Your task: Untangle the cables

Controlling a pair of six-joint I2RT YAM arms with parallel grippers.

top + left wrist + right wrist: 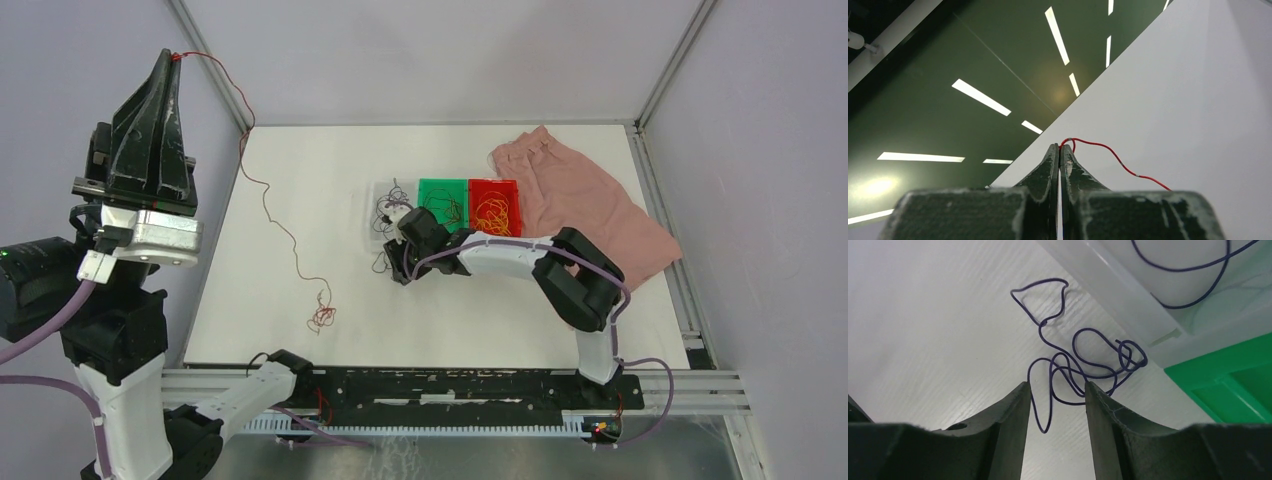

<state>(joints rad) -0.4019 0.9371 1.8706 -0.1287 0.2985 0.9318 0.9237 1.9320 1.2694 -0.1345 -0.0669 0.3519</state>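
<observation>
My left gripper (172, 56) is raised high at the far left and shut on one end of a thin red cable (262, 195). That cable hangs down to a small curly heap on the table. In the left wrist view the red cable (1108, 151) comes out of the shut tips of the left gripper (1059, 147). My right gripper (402, 268) is low over the table beside the trays. It stands open over a tangled dark purple cable (1083, 360), and one loop of it lies between the fingers of the right gripper (1055, 387), untouched.
A clear tray (375, 215) holds more dark purple cable (1188, 267). To its right are a green tray (443, 190) and a red tray (512, 195) holding orange-yellow cables (492, 212). A pink cloth (580, 200) lies at the back right.
</observation>
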